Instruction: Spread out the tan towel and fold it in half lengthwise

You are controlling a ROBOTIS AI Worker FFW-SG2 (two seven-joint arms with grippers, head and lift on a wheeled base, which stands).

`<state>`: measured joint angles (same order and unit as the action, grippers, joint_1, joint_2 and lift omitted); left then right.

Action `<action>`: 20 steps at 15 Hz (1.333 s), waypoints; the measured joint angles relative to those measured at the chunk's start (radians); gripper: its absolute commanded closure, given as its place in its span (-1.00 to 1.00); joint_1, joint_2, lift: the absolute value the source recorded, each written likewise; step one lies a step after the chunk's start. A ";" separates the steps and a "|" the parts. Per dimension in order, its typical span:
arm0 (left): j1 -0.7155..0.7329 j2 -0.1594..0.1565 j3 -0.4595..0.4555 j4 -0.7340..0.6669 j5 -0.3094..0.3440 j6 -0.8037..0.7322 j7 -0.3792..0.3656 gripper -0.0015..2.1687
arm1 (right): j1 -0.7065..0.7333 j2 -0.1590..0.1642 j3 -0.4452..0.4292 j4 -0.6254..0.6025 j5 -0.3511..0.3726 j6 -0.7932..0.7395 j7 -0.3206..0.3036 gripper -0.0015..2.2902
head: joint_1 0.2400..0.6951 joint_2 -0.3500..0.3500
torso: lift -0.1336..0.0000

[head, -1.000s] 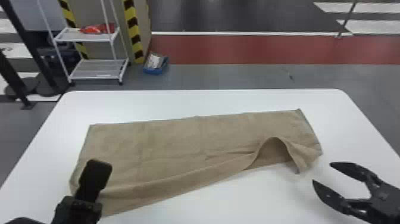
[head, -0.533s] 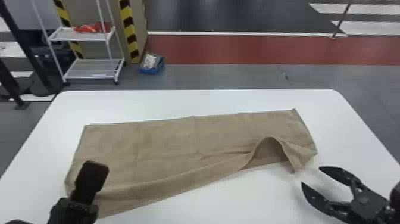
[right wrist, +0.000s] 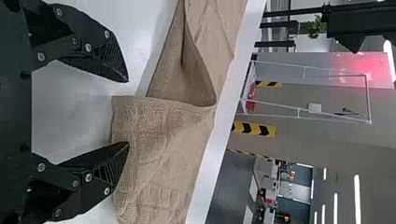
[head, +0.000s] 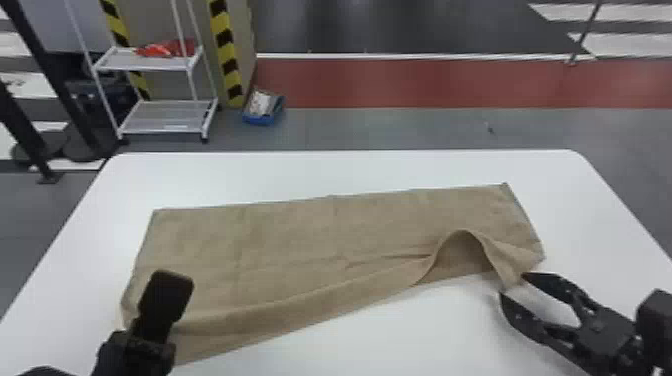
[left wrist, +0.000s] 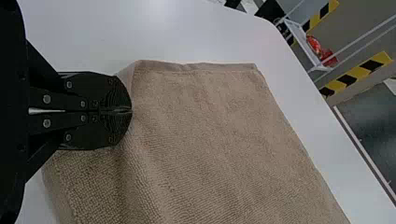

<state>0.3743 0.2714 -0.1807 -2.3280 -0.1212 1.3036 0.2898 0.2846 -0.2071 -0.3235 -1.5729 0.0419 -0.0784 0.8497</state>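
A long tan terry-cloth towel [head: 300, 245] lies on a white table [head: 350, 172]; the two-fingered black left gripper [head: 164, 300] pinches its near-left part, the matching right gripper [head: 512, 285], half open, is closing on its near-right corner.

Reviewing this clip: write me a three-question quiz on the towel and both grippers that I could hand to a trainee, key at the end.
1. True or false: the right gripper is open, its fingers apart.

2. Multiple choice: what is pinched in the left gripper?
a) the white table's rim
b) the tan towel
c) the striped post

3. Fill the gap, using the robot's own sides: along the towel's near side, an arched fold stands up close to the towel's ____ end.

Key: 1 true; 2 b; 3 right.
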 measured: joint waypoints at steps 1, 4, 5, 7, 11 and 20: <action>0.000 0.001 0.002 0.000 0.000 0.000 0.000 0.76 | -0.007 0.001 0.001 0.006 0.007 0.005 -0.003 -0.30 | 1.00 0.02 | -0.92; 0.000 0.002 0.005 -0.001 0.000 0.000 0.000 0.76 | -0.022 -0.003 -0.002 0.018 0.021 0.033 -0.002 0.11 | 1.00 0.01 | -0.92; -0.002 0.002 0.006 -0.001 0.000 0.000 0.000 0.76 | -0.024 -0.005 -0.009 0.018 0.020 0.047 0.004 0.16 | 1.00 0.00 | -0.92; -0.006 0.002 0.008 0.000 0.000 0.000 0.001 0.76 | -0.016 -0.007 -0.029 -0.007 0.010 0.069 0.020 0.24 | 1.00 -0.02 | -0.92; -0.020 0.002 0.019 -0.009 -0.003 0.000 0.002 0.76 | 0.024 -0.010 -0.100 -0.163 -0.019 0.168 0.100 0.29 | 1.00 -0.06 | -0.92; -0.045 0.002 0.099 -0.140 -0.016 0.042 -0.022 0.76 | 0.015 -0.088 -0.295 -0.308 -0.099 0.353 0.182 0.29 | 1.00 -0.29 | -0.92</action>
<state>0.3292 0.2730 -0.0822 -2.4679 -0.1374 1.3452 0.2682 0.2997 -0.2952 -0.6185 -1.8807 -0.0570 0.2745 1.0314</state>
